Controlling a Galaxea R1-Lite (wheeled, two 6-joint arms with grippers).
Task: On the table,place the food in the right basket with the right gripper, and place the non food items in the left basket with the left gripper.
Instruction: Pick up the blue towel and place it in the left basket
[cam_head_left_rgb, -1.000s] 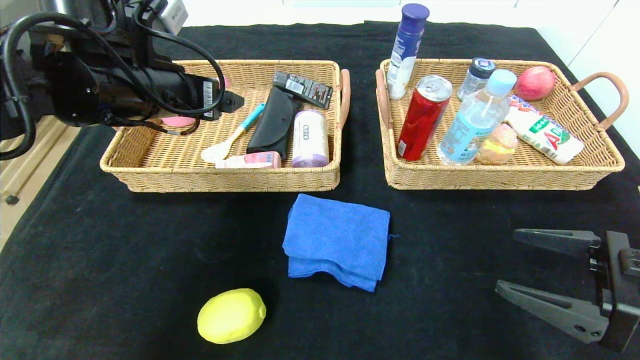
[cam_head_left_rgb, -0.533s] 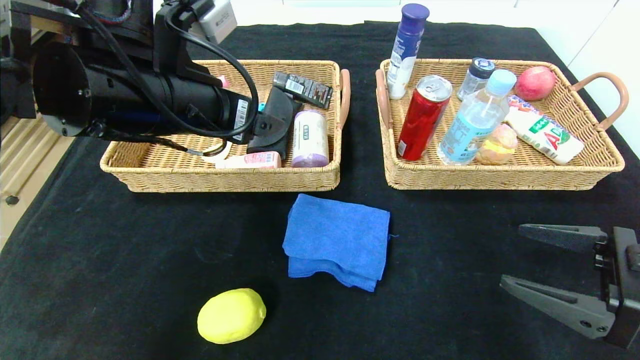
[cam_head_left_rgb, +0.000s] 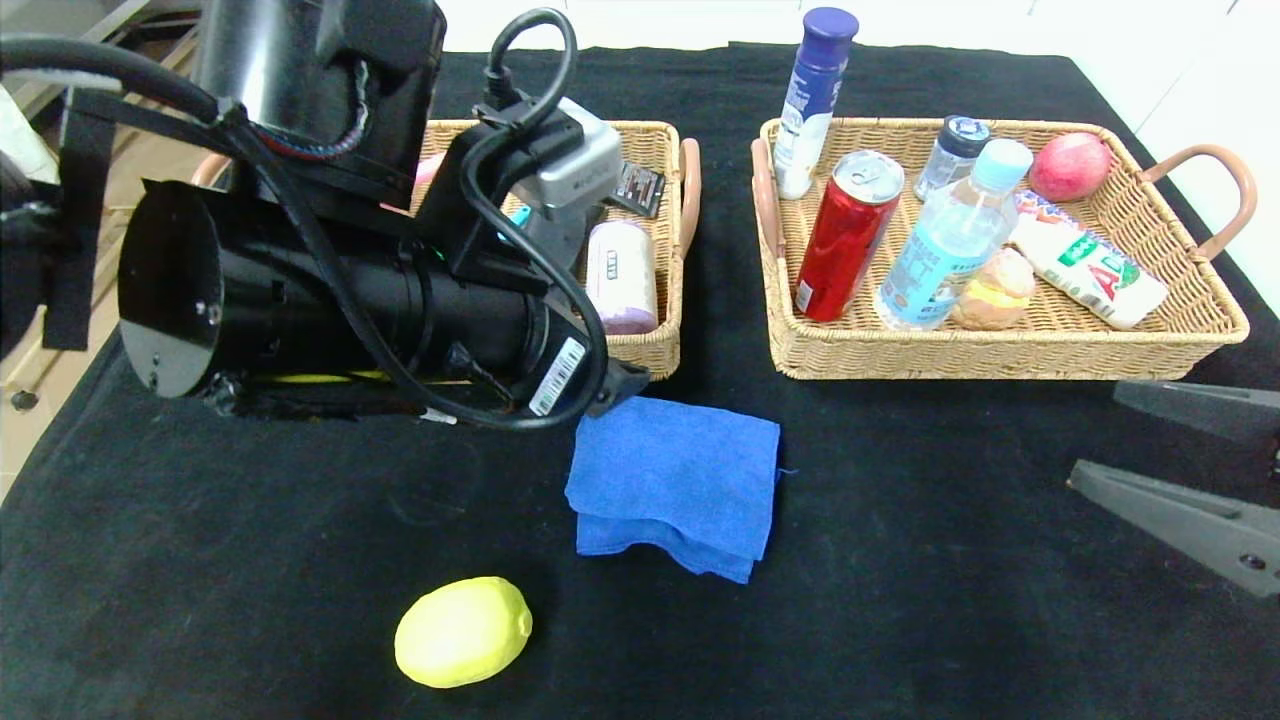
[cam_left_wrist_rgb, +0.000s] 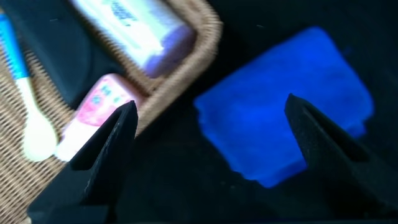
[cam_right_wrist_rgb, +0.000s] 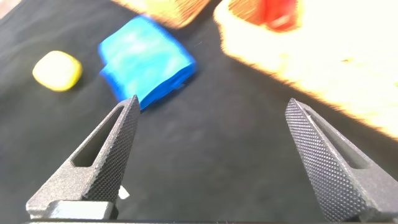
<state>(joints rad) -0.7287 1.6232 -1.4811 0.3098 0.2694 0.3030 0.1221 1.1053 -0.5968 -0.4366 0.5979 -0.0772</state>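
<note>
The folded blue cloth (cam_head_left_rgb: 675, 485) lies on the black table (cam_head_left_rgb: 200, 560), just in front of the left basket (cam_head_left_rgb: 662, 352). My left arm (cam_head_left_rgb: 330, 300) reaches across that basket's front rim. The left gripper (cam_left_wrist_rgb: 211, 106) hangs open above the basket's edge and the blue cloth (cam_left_wrist_rgb: 286, 124), holding nothing. The pink bottle (cam_left_wrist_rgb: 93, 112) and the spoon (cam_left_wrist_rgb: 31, 118) lie in the left basket. A yellow lemon (cam_head_left_rgb: 463, 630) sits near the table's front. The red can (cam_head_left_rgb: 848, 235) and the water bottle (cam_head_left_rgb: 950, 240) stand in the right basket (cam_head_left_rgb: 1000, 345). My right gripper (cam_head_left_rgb: 1095, 432) is open and empty at the right edge.
A tall white bottle with a blue cap (cam_head_left_rgb: 815, 100), a red apple (cam_head_left_rgb: 1070, 165), a snack packet (cam_head_left_rgb: 1090, 265), a small bottle (cam_head_left_rgb: 950, 150) and a bun-like item (cam_head_left_rgb: 995, 290) share the right basket. A pale purple roll (cam_head_left_rgb: 620, 275) lies in the left basket.
My left arm has swung from the back of the left basket forward and rightward to its front edge, by the blue cloth. The right gripper has drawn back towards the right edge.
</note>
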